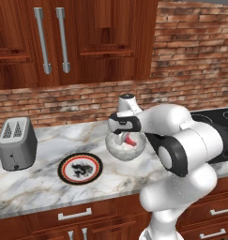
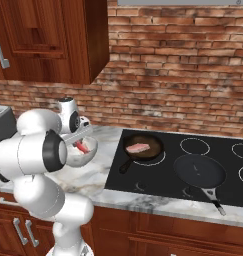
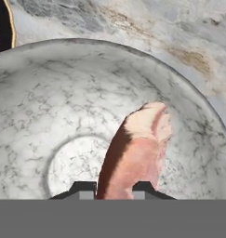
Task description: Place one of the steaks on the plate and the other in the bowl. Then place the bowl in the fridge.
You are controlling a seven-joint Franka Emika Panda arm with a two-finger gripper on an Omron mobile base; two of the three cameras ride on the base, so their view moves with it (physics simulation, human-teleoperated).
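Note:
The speckled whitish bowl (image 1: 126, 150) stands on the marble counter, right of the plate (image 1: 80, 168) with its dragon motif. My gripper (image 1: 119, 139) reaches down into the bowl, shut on one pink steak (image 3: 137, 148). The slab hangs on edge between the fingertips (image 3: 84, 188), just above the bowl's floor (image 3: 72, 162). From the right base view this steak (image 2: 82, 146) shows red inside the bowl (image 2: 85, 151). The other steak (image 2: 138, 148) lies in a black frying pan (image 2: 152, 144) on the cooktop. The fridge is out of view.
A grey toaster (image 1: 17, 143) stands at the counter's left. A second, empty black pan (image 2: 199, 171) sits on the dark cooktop (image 2: 228, 175). Brick wall and wooden cabinets (image 1: 64, 42) rise behind the counter.

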